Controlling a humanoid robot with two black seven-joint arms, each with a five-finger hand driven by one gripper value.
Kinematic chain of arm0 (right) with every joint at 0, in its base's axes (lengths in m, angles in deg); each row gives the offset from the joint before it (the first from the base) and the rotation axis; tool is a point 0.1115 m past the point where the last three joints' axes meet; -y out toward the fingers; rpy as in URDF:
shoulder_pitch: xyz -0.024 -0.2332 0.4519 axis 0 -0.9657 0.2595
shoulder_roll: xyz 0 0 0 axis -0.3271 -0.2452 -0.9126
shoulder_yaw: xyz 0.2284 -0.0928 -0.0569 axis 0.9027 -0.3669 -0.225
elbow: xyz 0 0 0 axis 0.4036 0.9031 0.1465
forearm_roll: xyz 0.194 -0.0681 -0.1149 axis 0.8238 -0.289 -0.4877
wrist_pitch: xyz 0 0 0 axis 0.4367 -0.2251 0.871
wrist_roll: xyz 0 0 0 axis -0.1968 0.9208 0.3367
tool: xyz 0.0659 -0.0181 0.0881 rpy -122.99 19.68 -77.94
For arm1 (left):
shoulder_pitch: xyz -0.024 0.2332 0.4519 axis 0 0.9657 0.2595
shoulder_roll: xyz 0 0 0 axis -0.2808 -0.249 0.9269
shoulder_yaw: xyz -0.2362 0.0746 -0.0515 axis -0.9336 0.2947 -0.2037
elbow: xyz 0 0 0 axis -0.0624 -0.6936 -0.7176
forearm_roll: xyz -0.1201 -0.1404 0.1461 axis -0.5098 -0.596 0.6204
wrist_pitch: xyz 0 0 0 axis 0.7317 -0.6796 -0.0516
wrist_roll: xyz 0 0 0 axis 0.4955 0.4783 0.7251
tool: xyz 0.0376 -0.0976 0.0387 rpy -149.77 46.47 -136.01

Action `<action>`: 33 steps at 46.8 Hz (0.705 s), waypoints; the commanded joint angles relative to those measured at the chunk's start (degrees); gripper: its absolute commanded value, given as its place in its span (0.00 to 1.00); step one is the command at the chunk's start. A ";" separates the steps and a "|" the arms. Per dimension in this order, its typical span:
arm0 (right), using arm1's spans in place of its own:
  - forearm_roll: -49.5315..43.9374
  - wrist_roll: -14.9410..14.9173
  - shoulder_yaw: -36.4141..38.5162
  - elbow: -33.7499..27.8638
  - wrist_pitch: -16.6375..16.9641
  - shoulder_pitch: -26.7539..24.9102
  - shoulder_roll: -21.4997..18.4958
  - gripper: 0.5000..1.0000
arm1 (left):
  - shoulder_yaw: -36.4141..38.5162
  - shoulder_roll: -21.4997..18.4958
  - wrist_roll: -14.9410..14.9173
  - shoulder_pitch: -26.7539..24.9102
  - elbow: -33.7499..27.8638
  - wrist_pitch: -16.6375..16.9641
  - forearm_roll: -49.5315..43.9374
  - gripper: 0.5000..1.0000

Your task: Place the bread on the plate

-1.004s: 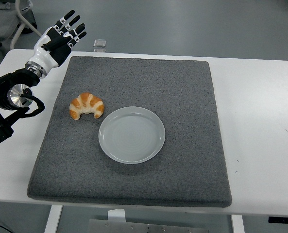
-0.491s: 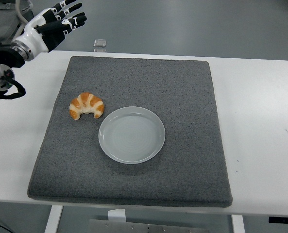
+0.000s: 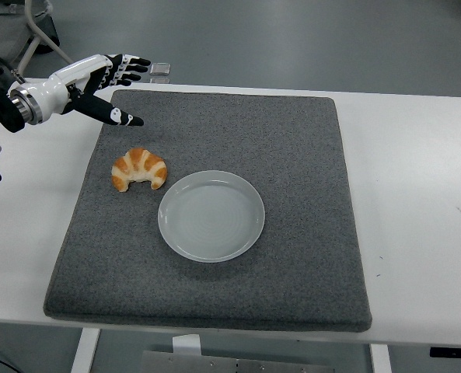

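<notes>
Upper left of the frame: my left hand (image 3: 98, 78) hovers over the grey mat's (image 3: 308, 256) far corner.
Fingers: my fingers (image 3: 129, 120) are spread and hold nothing.
Bread: the croissant (image 3: 139, 169) lies left of centre on the mat, just beside the plate (image 3: 211, 215), apart from it.
Key relation: bread sits below my hand in the frame, long axis left-right.
Nearer arm: left; right arm unseen.
Desk: the white desk (image 3: 417, 194) carries the mat.

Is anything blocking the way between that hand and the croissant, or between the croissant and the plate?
Nothing visible. The left hand hovers open behind the croissant, with only bare grey mat between them. The plate sits right beside the croissant.
</notes>
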 commanded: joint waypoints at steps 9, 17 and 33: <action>-0.01 0.00 0.00 0.00 -0.01 0.00 0.00 0.86 | 5.54 -0.27 0.10 0.18 -0.93 3.63 6.53 0.98; -0.01 0.00 0.00 0.00 -0.01 0.18 0.00 0.86 | 7.39 0.17 0.19 1.49 -0.85 7.76 12.52 0.98; -0.01 0.00 0.00 0.00 -0.09 0.18 0.00 0.86 | 7.39 2.80 0.71 4.93 -0.06 8.64 12.61 0.98</action>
